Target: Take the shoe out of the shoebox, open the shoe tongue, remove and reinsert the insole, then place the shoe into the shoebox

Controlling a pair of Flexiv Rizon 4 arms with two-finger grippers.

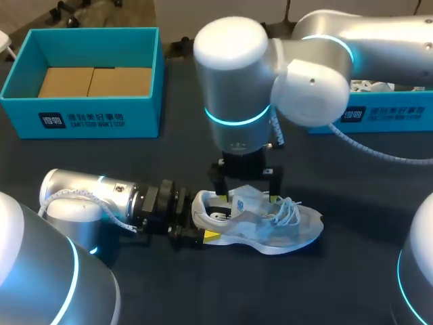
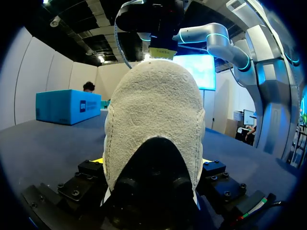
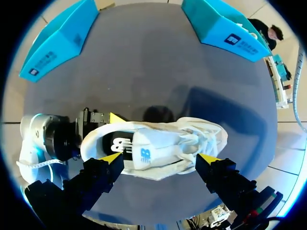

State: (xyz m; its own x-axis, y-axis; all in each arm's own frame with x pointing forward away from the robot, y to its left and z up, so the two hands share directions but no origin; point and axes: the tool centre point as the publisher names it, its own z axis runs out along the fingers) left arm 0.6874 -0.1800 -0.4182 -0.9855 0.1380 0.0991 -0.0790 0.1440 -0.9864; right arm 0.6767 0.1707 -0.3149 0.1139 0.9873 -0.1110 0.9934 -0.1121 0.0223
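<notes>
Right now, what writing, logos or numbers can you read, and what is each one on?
On the left box front: a white logo and two lines of print, too blurred to quote.
On the right box front: the same, blurred.
On the shoe: logo marks only, no readable word.
No numbers seen.

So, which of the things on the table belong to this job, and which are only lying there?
For the job:
white shoe, held at its heel by the left gripper
right gripper, open above the shoe
open blue shoebox
second blue box, on the robot's right

Only lying there:
brown cardboard inside the shoebox
</notes>
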